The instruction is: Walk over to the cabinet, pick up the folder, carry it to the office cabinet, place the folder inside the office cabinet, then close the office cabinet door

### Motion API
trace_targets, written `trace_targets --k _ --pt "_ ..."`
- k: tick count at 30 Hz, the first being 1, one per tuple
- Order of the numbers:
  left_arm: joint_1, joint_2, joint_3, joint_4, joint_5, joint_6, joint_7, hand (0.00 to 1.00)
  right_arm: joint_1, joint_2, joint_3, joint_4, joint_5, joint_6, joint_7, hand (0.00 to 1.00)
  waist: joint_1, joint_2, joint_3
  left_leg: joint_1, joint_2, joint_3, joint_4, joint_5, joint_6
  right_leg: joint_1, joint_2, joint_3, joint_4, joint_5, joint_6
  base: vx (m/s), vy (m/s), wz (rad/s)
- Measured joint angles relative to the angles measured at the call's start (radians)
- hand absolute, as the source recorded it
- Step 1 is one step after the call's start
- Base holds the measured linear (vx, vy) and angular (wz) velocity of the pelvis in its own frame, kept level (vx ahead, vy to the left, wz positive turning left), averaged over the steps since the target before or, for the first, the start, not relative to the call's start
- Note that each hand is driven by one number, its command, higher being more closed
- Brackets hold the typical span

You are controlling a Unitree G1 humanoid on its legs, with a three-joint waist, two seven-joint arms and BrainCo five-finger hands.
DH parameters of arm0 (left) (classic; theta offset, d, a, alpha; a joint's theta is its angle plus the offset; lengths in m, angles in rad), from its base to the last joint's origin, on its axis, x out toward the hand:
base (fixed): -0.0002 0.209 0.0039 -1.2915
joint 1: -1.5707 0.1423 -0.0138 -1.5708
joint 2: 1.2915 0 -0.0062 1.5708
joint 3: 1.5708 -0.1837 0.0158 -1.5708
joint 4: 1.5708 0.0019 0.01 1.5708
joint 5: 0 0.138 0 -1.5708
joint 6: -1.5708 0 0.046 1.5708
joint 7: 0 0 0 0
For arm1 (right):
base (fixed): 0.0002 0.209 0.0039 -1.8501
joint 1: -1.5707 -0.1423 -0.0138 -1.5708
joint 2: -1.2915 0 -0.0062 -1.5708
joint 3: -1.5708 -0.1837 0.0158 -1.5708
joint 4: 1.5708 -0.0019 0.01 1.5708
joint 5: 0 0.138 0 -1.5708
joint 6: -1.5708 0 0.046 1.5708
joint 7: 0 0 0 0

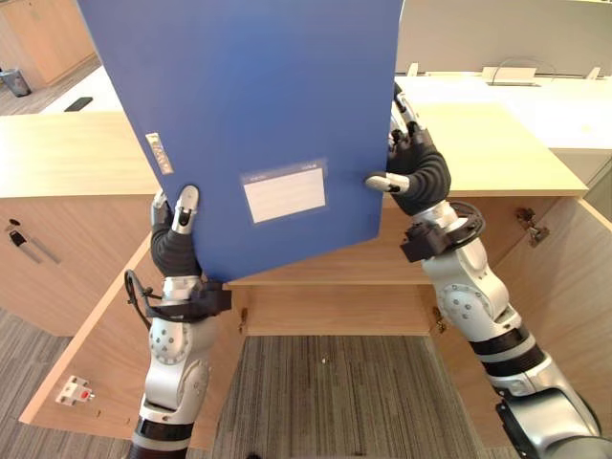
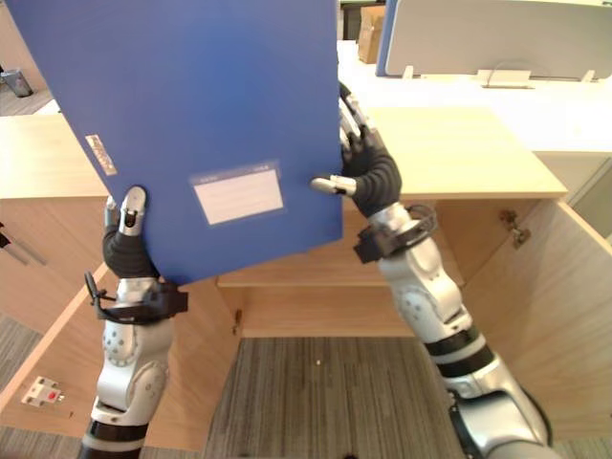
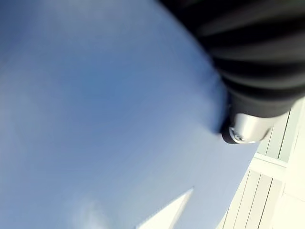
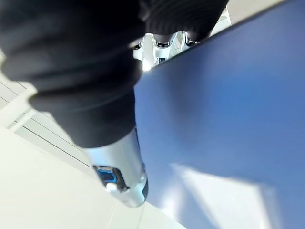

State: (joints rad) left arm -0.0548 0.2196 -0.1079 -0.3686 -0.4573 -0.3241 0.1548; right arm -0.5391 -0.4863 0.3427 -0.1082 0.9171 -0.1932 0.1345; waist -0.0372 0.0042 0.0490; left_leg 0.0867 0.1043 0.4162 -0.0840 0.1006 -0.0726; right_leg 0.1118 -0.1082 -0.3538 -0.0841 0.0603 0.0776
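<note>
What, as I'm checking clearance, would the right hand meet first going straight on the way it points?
The blue folder, whose edge the open right hand straddles; beyond it, probably the cabinet top, though depth is unclear.

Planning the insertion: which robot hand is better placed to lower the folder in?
Likely the left robot hand: it grips the folder low, nearer the cabinet; right robot hand is higher, still open.

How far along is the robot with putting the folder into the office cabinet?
Pickup and carry look done: the blue folder is gripped by the left hand, the right hand open around its edge, raised at the office cabinet, whose doors stand open. In hand: holding it, tilted, above the opening. Left: set the folder inside, then close the door.
</note>
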Motion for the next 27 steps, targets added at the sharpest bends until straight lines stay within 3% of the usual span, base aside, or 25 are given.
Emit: trace_targets --k 11,12,19,27 --pt "0.027 0.009 -0.011 0.0 -0.05 0.005 0.001 1.0 0.003 0.08 0.009 0.05 -0.037 0.005 -0.063 0.0 0.001 0.001 -0.023 -0.015 0.003 -0.022 0.0 0.014 -0.001 -0.009 0.003 -0.023 0.0 0.004 -0.006 -0.05 0.003 0.05" --pt "0.029 0.006 -0.011 0.0 -0.055 0.005 0.001 1.0 0.003 0.097 0.006 0.059 -0.038 -0.001 -0.069 1.0 0.001 0.002 -0.025 -0.015 0.003 -0.024 0.0 0.015 -0.001 -0.009 0.003 -0.024 -0.001 0.004 -0.006 -0.05 0.006 0.02" --pt "0.03 -0.003 -0.011 -0.011 -0.059 0.005 0.001 1.0 0.003 0.148 -0.003 0.079 -0.037 -0.036 -0.101 1.0 0.002 0.002 -0.028 -0.015 0.004 -0.024 0.0 0.018 -0.001 -0.009 0.003 -0.025 -0.005 0.006 -0.009 -0.04 0.009 0.0" --pt "0.03 0.001 -0.011 -0.017 -0.087 0.008 -0.054 1.0 0.006 0.106 -0.001 0.102 0.015 -0.036 -0.01 1.0 0.002 0.003 -0.029 -0.015 0.004 -0.025 0.0 0.019 -0.002 -0.009 0.003 -0.026 -0.001 0.007 -0.01 -0.01 0.001 0.0"
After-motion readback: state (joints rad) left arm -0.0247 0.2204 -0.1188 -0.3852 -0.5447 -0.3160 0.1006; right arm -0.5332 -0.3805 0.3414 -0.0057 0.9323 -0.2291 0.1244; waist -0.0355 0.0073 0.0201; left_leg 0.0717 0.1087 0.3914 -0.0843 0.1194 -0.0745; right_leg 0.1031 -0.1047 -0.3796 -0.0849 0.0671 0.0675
